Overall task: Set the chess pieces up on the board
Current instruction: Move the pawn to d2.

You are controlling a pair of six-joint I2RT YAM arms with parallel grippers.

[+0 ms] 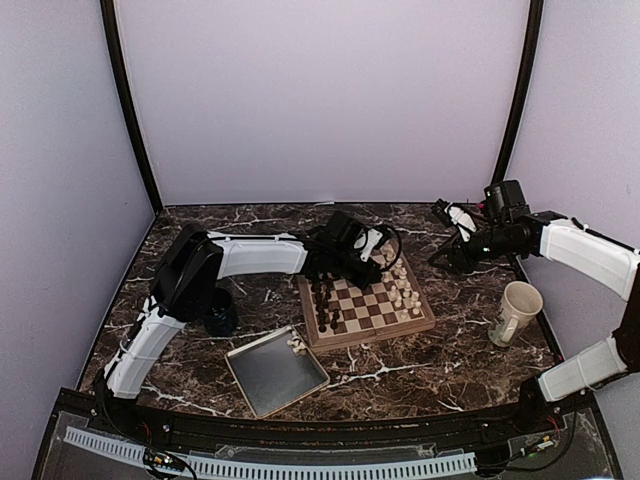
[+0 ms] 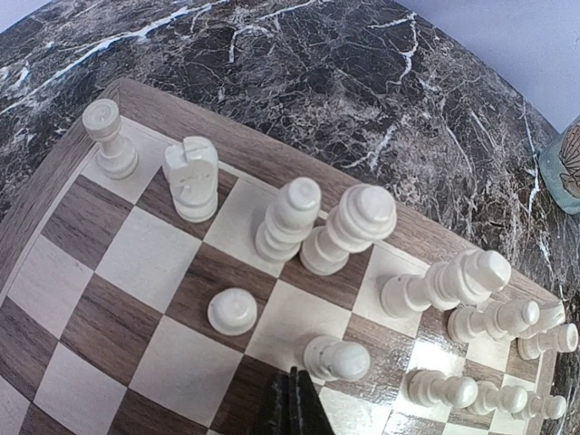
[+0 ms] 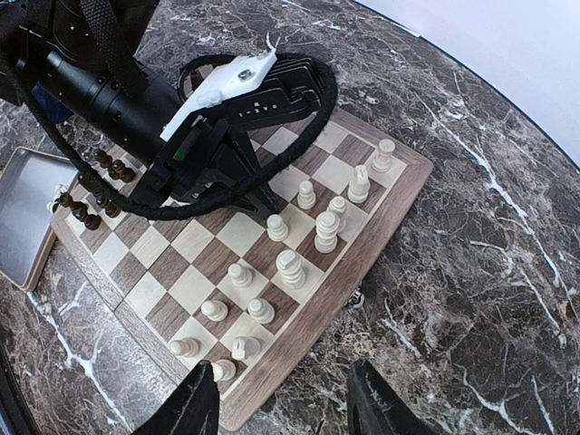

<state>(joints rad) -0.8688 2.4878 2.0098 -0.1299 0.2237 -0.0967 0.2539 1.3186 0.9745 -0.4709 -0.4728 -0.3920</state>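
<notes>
The board (image 1: 375,337) lies mid-worktop, only slightly turned. White pieces (image 1: 403,290) stand in two rows along its right side and dark pieces (image 1: 321,300) along its left. A few more white pieces, the strays (image 1: 296,345), lie in the far corner of the tray (image 1: 272,380), which sits just beside the board's near-left corner.

The left arm (image 1: 250,255) reaches across to the board's far side, and its wrist hangs over the board beside the white ranks. The left jaws are clenched tight with nothing between them. In the left wrist view their tip sits just beside a pawn (image 2: 337,358) on the second row, though I cannot tell whether it touches. A second pawn (image 2: 232,311) stands a square away. Behind them on the edge row are a rook (image 2: 107,136) in the corner, then a knight (image 2: 192,177), a bishop (image 2: 288,217) and a taller piece (image 2: 349,227) leaning in this view.

The right arm (image 1: 590,250) holds its wrist in the air to the right of the board and well apart from it. The right jaws are about half open and empty, pointing down at the board's corner.

A pale cup (image 1: 517,312) stands on the worktop near the right edge. What looks like a dark cup (image 1: 220,312) stands left of the board by the left arm.
</notes>
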